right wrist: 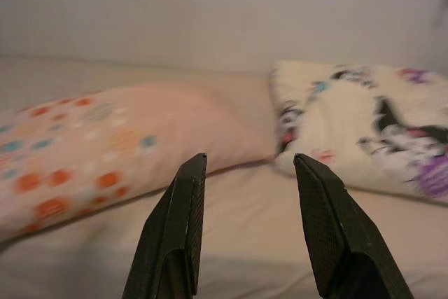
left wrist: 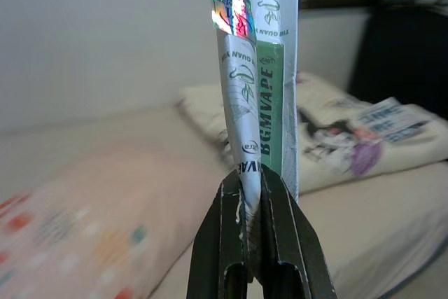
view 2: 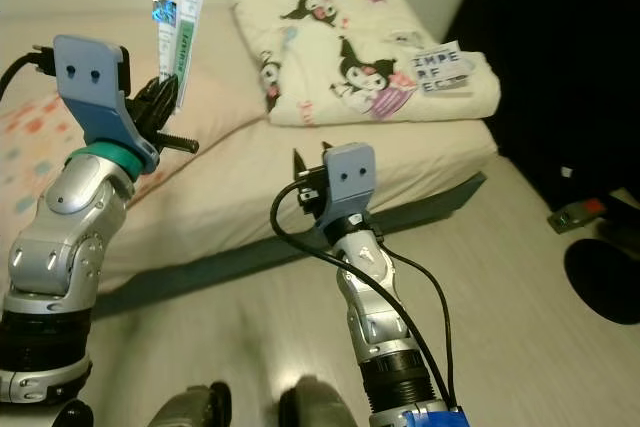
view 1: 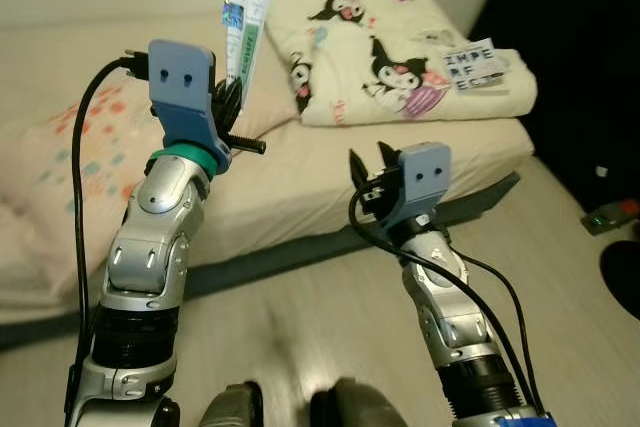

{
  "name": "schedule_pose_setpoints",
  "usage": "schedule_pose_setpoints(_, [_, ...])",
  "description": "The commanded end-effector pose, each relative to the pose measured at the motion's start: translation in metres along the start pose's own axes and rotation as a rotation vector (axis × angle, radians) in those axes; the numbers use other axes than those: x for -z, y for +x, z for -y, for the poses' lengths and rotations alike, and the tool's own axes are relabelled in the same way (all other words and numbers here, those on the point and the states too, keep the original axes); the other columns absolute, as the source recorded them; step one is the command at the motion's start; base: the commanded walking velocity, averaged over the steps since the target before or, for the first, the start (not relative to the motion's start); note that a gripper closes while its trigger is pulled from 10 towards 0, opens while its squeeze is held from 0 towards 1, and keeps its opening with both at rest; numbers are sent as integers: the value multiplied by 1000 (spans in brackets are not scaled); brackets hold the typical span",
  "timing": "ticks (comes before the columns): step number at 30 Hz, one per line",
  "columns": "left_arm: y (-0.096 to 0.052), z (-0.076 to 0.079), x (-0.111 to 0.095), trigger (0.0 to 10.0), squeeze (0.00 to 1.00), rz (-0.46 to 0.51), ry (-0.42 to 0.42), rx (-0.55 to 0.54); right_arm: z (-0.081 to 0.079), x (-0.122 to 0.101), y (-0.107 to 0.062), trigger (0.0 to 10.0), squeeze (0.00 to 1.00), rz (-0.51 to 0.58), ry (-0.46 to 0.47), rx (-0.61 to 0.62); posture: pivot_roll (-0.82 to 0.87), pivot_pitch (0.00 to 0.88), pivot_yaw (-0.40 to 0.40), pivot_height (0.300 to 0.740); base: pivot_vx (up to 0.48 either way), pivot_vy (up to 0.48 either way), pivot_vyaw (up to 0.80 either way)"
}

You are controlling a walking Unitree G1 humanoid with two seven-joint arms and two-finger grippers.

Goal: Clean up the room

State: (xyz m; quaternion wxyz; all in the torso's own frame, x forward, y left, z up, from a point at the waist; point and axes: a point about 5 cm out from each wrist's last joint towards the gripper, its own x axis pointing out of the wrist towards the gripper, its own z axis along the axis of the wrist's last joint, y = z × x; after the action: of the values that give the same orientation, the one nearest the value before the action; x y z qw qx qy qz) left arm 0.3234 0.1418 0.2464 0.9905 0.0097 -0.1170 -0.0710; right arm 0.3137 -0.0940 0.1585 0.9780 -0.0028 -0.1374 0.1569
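Clamping one flattened green-and-white box (left wrist: 257,96) by its lower end, the left gripper (left wrist: 252,208) held it upright in the air above the bed (view 1: 330,162). One right gripper (right wrist: 252,222) hovered lower at the mattress edge, its two fingers apart around nothing. One dotted pillow (right wrist: 91,152) and one folded cartoon blanket (view 1: 400,52) lay on the bed.

White-and-green printed flat carton w/ holographic sticker (left wrist: 255,89); cream folded blanket w/ black-purple cartoon print (view 1: 390,52); pink pillow w/ orange & teal dots (right wrist: 105,148).
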Motion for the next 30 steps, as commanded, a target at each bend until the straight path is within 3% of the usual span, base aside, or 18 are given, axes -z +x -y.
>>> schedule_pose_setpoints(1, [0, 3, 1, 10000, 0, 1, -6, 10, 4, 5, -4, 10000, 0, -17, 12, 15, -24, 78, -14, 740, -244, 0, 788])
schedule_pose_setpoints(30, [-3, 3, 7, 10000, 0, -30, 7, 29, 1, 11, -6, 10000, 0, -37, 67, 2, -18, 81, -11, 740, -8, 0, 779])
